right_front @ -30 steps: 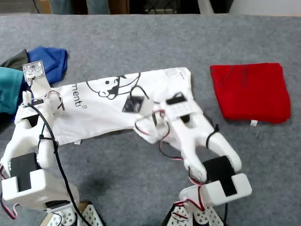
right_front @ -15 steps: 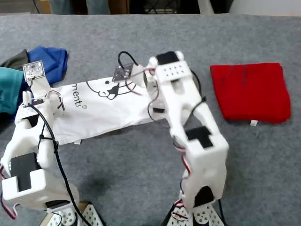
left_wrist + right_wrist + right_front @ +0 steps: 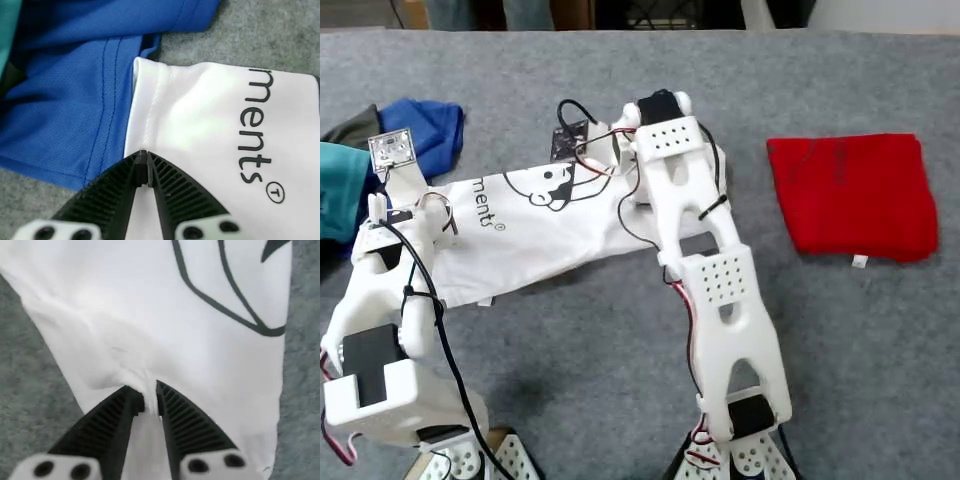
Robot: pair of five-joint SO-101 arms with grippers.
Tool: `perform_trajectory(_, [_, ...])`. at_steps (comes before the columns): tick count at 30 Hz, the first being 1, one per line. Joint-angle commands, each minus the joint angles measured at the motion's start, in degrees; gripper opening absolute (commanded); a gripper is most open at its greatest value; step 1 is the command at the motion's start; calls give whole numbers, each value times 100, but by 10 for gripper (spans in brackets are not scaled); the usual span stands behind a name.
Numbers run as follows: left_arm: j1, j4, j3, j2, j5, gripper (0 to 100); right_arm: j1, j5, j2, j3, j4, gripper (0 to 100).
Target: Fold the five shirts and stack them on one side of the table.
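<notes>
Stretched farther across the grey counter [image 3: 570, 370] than a second ago, our right arm crosses the white shirt [image 3: 535, 240], which lies spread from the left pincer [image 3: 143, 161] to the right pincer [image 3: 149, 391]. We see open counter beyond both. A folded red shirt [image 3: 855, 195] lies well apart from the right pincer, and a blue shirt [image 3: 60, 100] lies just beside the left. Each pincer is clamped on the white shirt.

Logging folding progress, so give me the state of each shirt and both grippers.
white shirt: partly folded, in a long strip
red shirt: folded, lying flat
blue shirt: crumpled, unfolded
teal shirt: bunched, unfolded
left gripper: shut on white shirt
right gripper: shut on white shirt
</notes>
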State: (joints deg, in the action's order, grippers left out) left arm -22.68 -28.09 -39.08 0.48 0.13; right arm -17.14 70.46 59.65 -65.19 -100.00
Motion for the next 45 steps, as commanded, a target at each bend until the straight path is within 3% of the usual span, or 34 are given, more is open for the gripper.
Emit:
perform_trajectory(1, [22, -18, 259, -53, -9, 30, -158, 53, -57, -426, -79, 242])
perform_trajectory(4, [31, -18, 251, -70, -9, 30, -149, 26, -154, -435, -123, 284])
perform_trajectory(15, [40, -18, 259, -70, -9, 30, -149, -923, -1411, -374, -123, 60])
perform_trajectory(24, [4, -18, 242, -70, -18, 30, 422, -1934, -1745, 1191, -79, 53])
perform_trajectory(31, [4, -18, 242, -70, -18, 30, 870, -2154, -927, 1974, 1187, 53])
perform_trajectory(34, [4, -18, 242, -70, -18, 30, 949, -2286, -620, 1789, 1477, 53])
perform_trajectory(42, [4, -18, 251, -79, -18, 30, 905, -2435, -593, -101, -105, 53])
perform_trajectory(45, [-13, -26, 295, -88, -18, 30, 923, -2637, -690, -453, -132, 53])
